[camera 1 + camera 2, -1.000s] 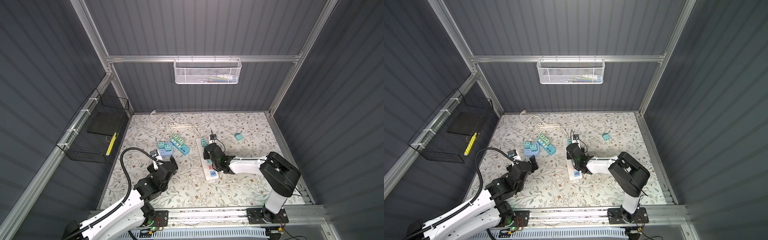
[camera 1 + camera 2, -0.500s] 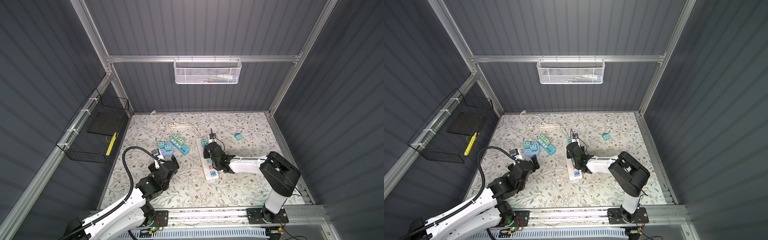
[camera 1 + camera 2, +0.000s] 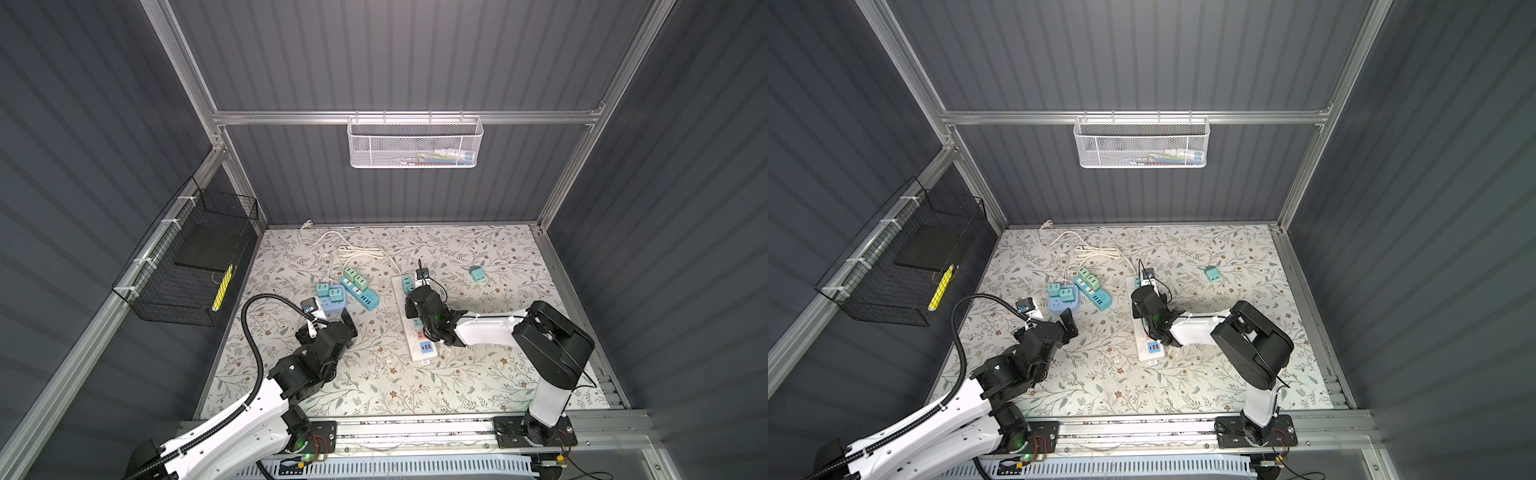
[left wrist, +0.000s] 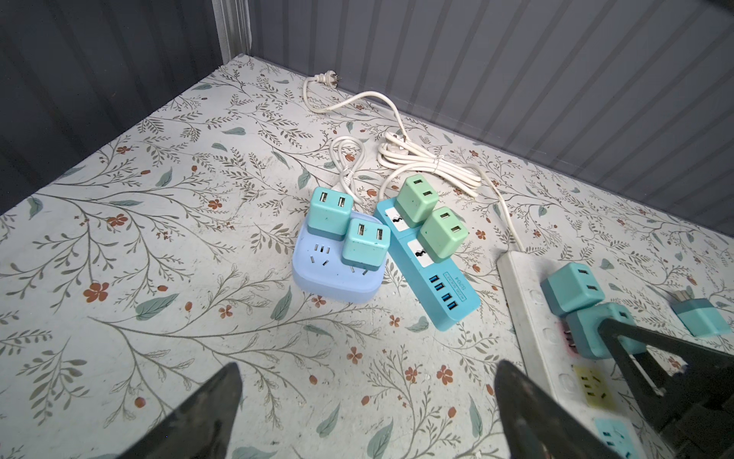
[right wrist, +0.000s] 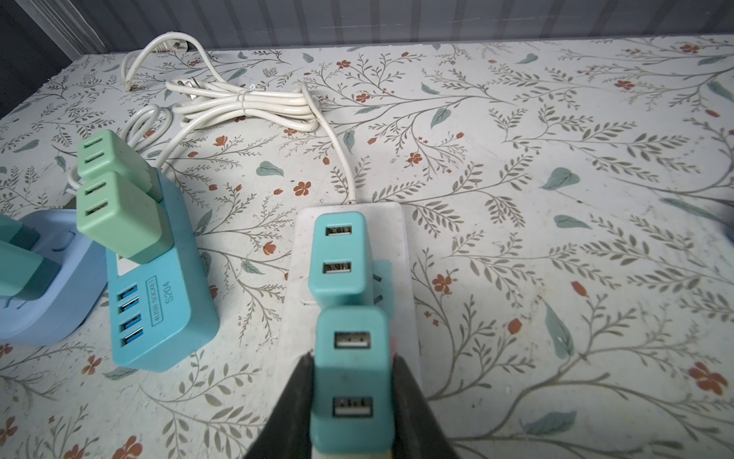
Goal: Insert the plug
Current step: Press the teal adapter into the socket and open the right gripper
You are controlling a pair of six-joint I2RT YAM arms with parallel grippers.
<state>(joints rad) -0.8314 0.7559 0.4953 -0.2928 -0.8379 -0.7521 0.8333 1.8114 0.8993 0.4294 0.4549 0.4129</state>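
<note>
- The right gripper [image 5: 353,363] is clamped on the teal plug [image 5: 351,397]. Its two fingers [image 5: 292,405] press the plug's side faces, and the USB face is turned toward the wrist camera.
- The plug sits over the white power strip [image 5: 296,318], just beside a neighbouring plug [image 5: 339,258] that is seated there. In the left wrist view the prongs [image 4: 568,337] show between the plug body and the strip's pink socket. I judge the plug to be at the socket but not pressed home.
- Step in hand: seat the plug. I would push straight along the prong axis, square to the strip's face, with no sideways lean. A tilted body is likely to bind the prongs in the slots.
- I would hold the clamp firm until the body meets the strip flush, and only then release. A slack grip would let the plug rock between the fingers.
- The gap to the neighbouring plug is small. I judge that drift toward it would jam body against body.
- The strip lies loose on the floral mat [image 5: 556,159] and may slide or tip under the push.
- The left gripper [image 4: 367,367] hangs over bare mat with its jaws wide apart, holding nothing, and apart from the strip. I could use it to pin the strip down.
- The blue power strip [image 5: 159,318] and the coiled white cord [image 5: 246,103] lie off to the side, clear of the push line.
</note>
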